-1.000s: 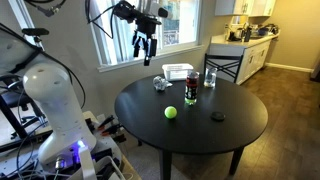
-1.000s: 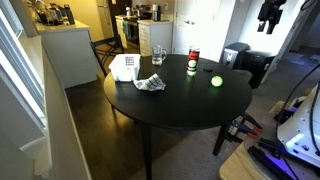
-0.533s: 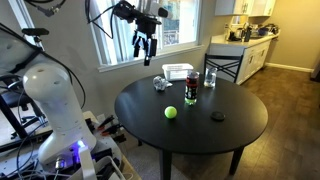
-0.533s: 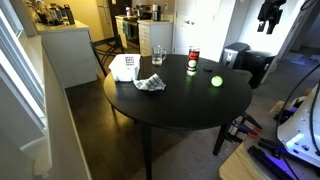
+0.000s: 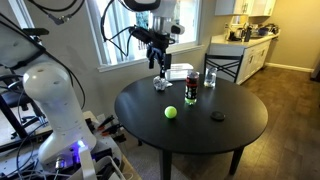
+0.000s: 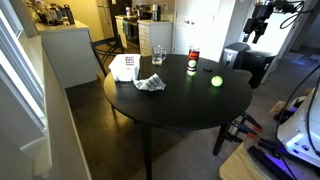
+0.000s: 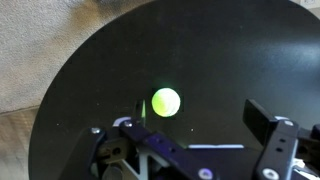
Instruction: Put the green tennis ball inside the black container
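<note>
Barely begun: the green tennis ball (image 5: 170,113) lies centre-frame, outside the black container (image 5: 190,90), while the gripper (image 5: 158,66) hovers upper-centre, spread wide and empty

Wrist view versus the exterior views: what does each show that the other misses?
Closer up in the wrist view: the gripper plainly open, above the round black table. Only the exterior views: the black container, the clear glass and the small black disc. Both: the green tennis ball lying free on that table.
</note>
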